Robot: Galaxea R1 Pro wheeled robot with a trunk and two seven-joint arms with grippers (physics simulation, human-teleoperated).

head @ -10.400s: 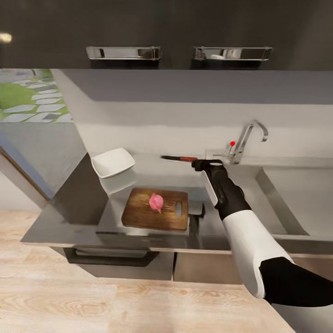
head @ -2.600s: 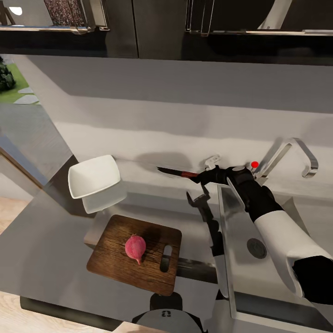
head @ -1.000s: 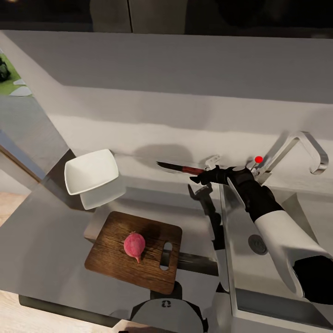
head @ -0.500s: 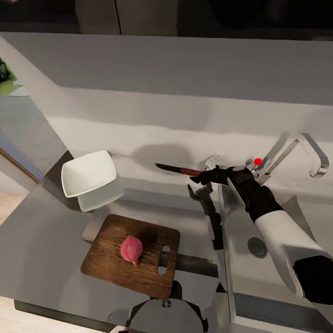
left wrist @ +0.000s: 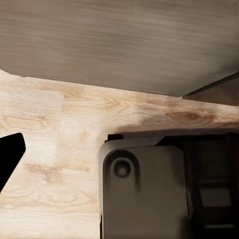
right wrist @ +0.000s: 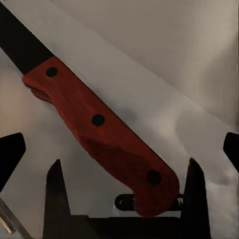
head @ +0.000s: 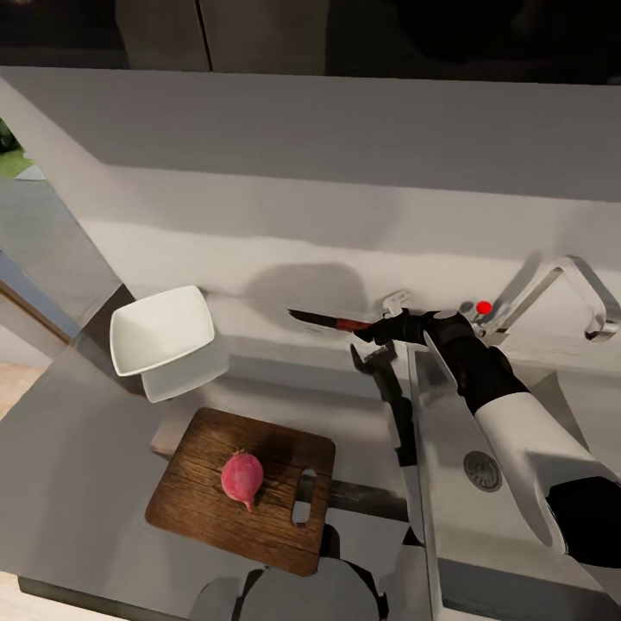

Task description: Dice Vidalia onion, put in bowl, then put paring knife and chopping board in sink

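The paring knife lies flat at the back of the countertop, dark blade pointing toward the bowl. My right gripper is at its red handle. In the right wrist view the handle's butt end lies between the spread fingertips, and my right gripper is open. The Vidalia onion rests on the chopping board near the front edge. The white bowl stands behind and left of the board. The sink is at the right. One finger of my left gripper shows at the picture's edge.
A bent chrome tap with a red knob stands behind the sink, just right of my right wrist. The grey wall rises close behind the knife. In the left wrist view there is pale wood floor and my dark base.
The head camera has drifted, so the board and bowl sit a little further left in the picture. My right gripper stays at the knife handle, and the knife has not moved.
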